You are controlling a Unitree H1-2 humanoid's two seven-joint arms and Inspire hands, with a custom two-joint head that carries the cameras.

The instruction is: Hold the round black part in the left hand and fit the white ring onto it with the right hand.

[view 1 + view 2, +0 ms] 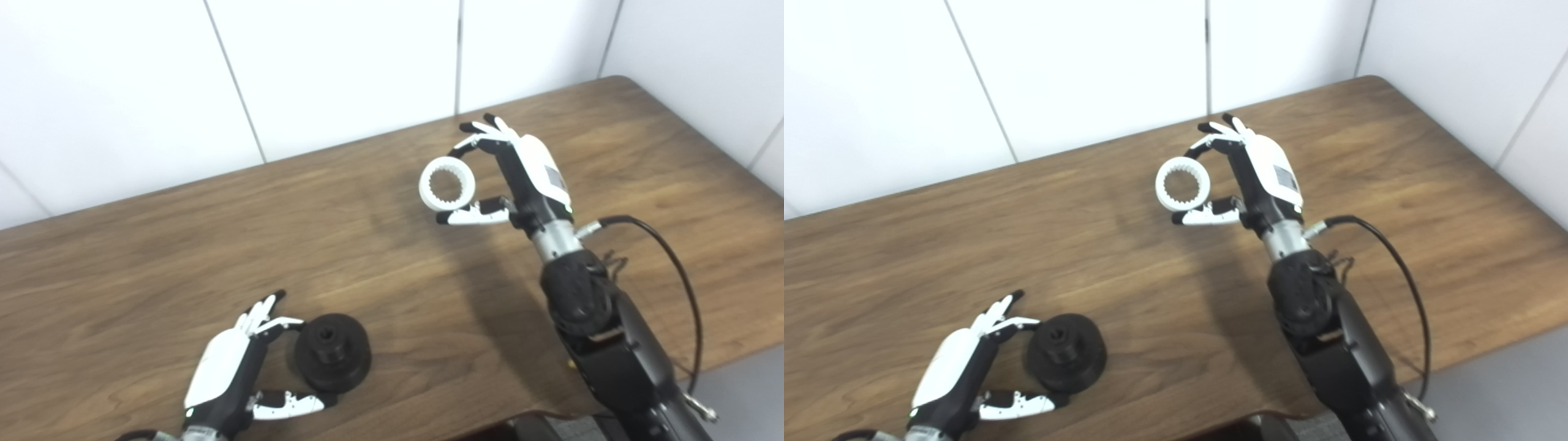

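Looking down from our head cameras, we see a brown wooden table [184,245] with white wall panels [337,61] behind it. Our right hand [520,171] is raised over the far middle of the table, and its fingers [484,131] and thumb are clamped on the white ring [448,184], one pressing the top of the rim and the other the bottom. The ring has small teeth around its inner edge, and its opening faces roughly toward us. It appears to be clear of the tabletop, casting a soft shadow below.

Near the front edge, our left hand [229,367] sits beside the round black part [332,351], which rests flat on the table with a smaller raised hub on top. The fingers are spread apart, curving around the part on two sides. Fingertips and thumb tip look close to its rim, but we cannot tell whether they touch it, and the part is not lifted.

We judge the task to be partly done: the ring is picked up and ready. What remains is closing our left hand on the black part, bringing the two pieces together from well apart, and seating the ring on the hub.
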